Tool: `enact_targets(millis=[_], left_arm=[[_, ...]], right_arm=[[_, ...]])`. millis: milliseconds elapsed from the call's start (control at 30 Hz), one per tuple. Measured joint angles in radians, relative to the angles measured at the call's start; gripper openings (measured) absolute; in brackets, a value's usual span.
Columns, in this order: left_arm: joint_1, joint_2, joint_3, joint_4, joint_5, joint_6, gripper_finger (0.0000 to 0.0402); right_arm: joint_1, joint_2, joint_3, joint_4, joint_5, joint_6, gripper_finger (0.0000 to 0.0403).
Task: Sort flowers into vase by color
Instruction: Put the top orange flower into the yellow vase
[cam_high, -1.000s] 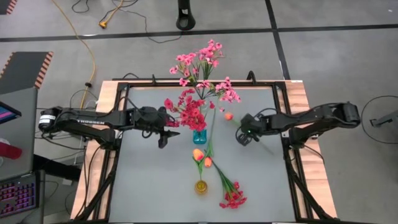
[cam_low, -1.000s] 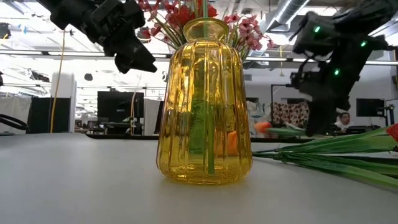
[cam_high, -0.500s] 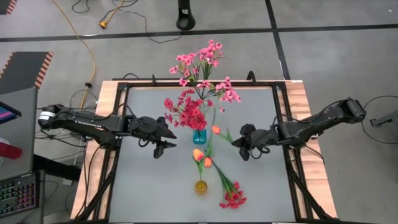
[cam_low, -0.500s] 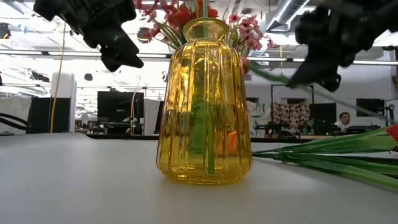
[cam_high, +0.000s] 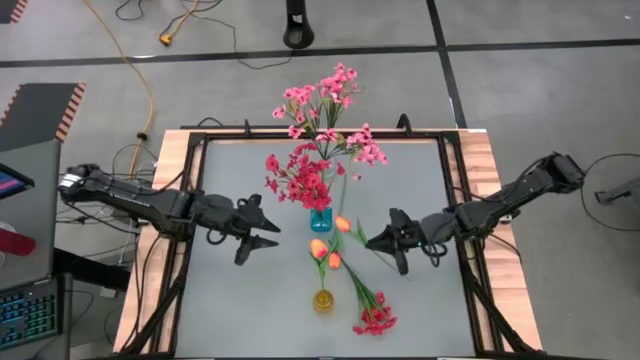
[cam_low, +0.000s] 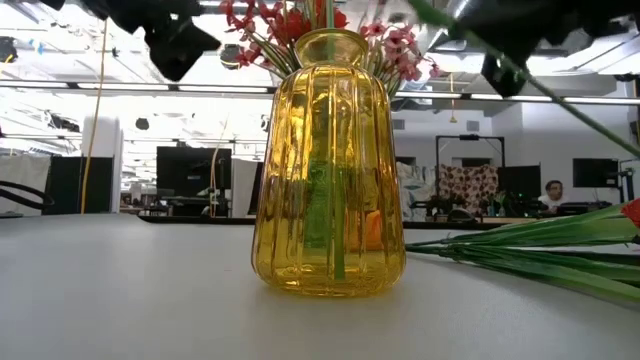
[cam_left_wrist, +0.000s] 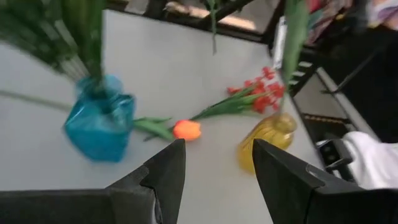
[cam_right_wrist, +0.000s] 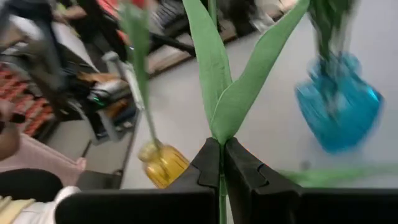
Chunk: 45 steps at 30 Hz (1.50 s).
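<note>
My right gripper is shut on an orange tulip above the table, right of the blue vase. That vase holds red sprays. The yellow vase near the front holds one orange tulip; another lies on the table behind it. A red spray lies flat on the table beside it. Pink sprays stand at the far edge. My left gripper hangs open left of the blue vase, with nothing between its fingers. My right gripper pinches the tulip's green stem between its two fingers, just below where the two leaves branch off. The fingers come nearly level from the table's right side. Leaves and bud stick out ahead of the fingertips, and the flower is clear of the table.
The black frame rails and wooden border run around the grey tabletop. Bare grey surface lies left of the yellow vase and at the front left. Behind the table, the low view shows a room with screens and a seated person.
My right gripper has risen, tipped from pointing down to nearly level, and gone toward the near edge and the vases. The orange tulip has been lifted clear of the table with it. My left gripper, still open, has swung toward the near edge.
</note>
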Motion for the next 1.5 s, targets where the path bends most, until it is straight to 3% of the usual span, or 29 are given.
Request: enact_targets(millis=[367, 733, 1033, 1200, 1500], left_arm=[[-0.067, 0.006, 0.0, 0.261, -0.001, 0.066, 0.0174], [-0.073, 0.006, 0.0, 0.303, -0.001, 0.12, 0.0174], [-0.072, 0.006, 0.0, 0.302, -0.036, 0.155, 0.0174], [-0.072, 0.006, 0.0, 0.302, -0.039, 0.174, 0.0174], [-0.072, 0.006, 0.0, 0.3, -0.038, 0.175, 0.0174]], right_arm=[[0.022, 0.0, 0.0, 0.311, 0.0, -0.307, 0.0038], [0.055, 0.024, 0.0, 0.59, -0.004, -0.366, 0.0038], [0.113, 0.269, 0.0, 1.041, -0.009, -0.487, 0.0038], [0.123, 0.436, 0.019, 1.304, -0.091, -0.504, 0.0038], [0.118, 0.615, 0.172, 1.314, -0.191, -0.551, 0.0038]])
